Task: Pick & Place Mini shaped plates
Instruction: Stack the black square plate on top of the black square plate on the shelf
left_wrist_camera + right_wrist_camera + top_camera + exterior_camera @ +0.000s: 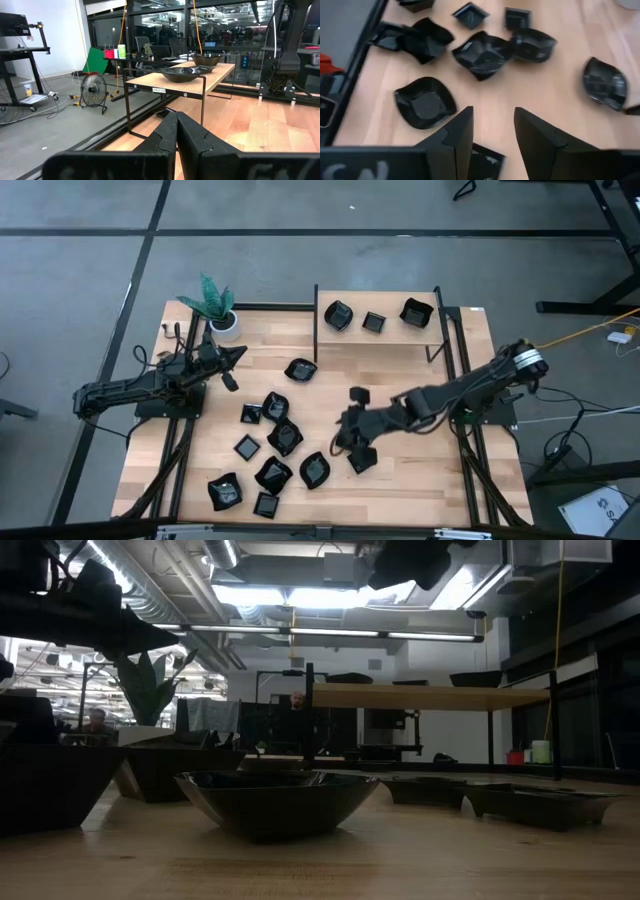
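Note:
Several mini shaped plates, glossy black, lie scattered over the near left half of the wooden table (420, 470). Three more sit on the raised shelf (395, 330) at the far edge. My right gripper (492, 132) hangs open above the table's middle, slanting down toward the scattered plates, with nothing between its fingers. A rounded plate (425, 102) lies just ahead of it and a small square one (361, 458) lies under it. My left gripper (176, 131) is shut and waits level at the far left (235, 356), pointing at the shelf.
A white pot with a green plant (222, 318) stands at the far left corner. The shelf's thin black legs (128, 107) rise from the table near the far edge. A single plate (300, 369) lies between the shelf and the main cluster. Bare wood shows at the near right.

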Motion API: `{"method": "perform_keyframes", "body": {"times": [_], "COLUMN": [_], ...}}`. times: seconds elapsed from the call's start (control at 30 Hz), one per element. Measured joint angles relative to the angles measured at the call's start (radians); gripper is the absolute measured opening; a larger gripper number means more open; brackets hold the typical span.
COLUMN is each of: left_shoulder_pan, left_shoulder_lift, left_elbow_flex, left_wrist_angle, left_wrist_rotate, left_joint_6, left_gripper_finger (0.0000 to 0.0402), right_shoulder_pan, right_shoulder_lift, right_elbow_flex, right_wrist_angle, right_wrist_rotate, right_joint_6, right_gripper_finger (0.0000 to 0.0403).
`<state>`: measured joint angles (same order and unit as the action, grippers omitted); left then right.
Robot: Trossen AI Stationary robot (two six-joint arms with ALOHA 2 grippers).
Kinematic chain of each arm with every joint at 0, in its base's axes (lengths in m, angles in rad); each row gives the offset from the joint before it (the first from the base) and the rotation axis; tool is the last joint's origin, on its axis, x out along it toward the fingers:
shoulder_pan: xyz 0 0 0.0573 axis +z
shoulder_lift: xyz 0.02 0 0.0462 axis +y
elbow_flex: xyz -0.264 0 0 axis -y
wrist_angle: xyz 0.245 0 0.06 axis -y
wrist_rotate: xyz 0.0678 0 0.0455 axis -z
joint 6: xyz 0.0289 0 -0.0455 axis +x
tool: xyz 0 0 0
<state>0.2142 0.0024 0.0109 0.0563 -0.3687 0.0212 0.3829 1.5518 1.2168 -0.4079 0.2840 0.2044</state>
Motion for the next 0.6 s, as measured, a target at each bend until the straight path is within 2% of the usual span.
{"method": "perform_keyframes", "body": {"times": [0.3,0.47,0.6], "left_shoulder_pan": [0.0,0.0,0.0], "left_shoulder_lift": [0.0,0.0,0.0], "left_elbow_flex": [0.0,0.0,0.0], "left_wrist_angle": [0.0,0.0,0.0], "left_wrist_rotate": [0.0,0.0,0.0], "left_joint_6": [0.0,0.0,0.0], "left_gripper_finger": [0.0004,0.0004,0.0004], "right_shoulder_pan": [0.069,0.073,0.075], "right_shoulder_lift": [0.116,0.17,0.209], "right_elbow_flex": [0.0,0.043,0.104], "right_wrist_angle": [0.028,0.028,-0.037], "right_wrist_rotate": [0.082,0.058,0.027], "right_joint_6": [0.04,0.091,0.125], "right_gripper_finger": [0.0142,0.0142,0.0142]}}
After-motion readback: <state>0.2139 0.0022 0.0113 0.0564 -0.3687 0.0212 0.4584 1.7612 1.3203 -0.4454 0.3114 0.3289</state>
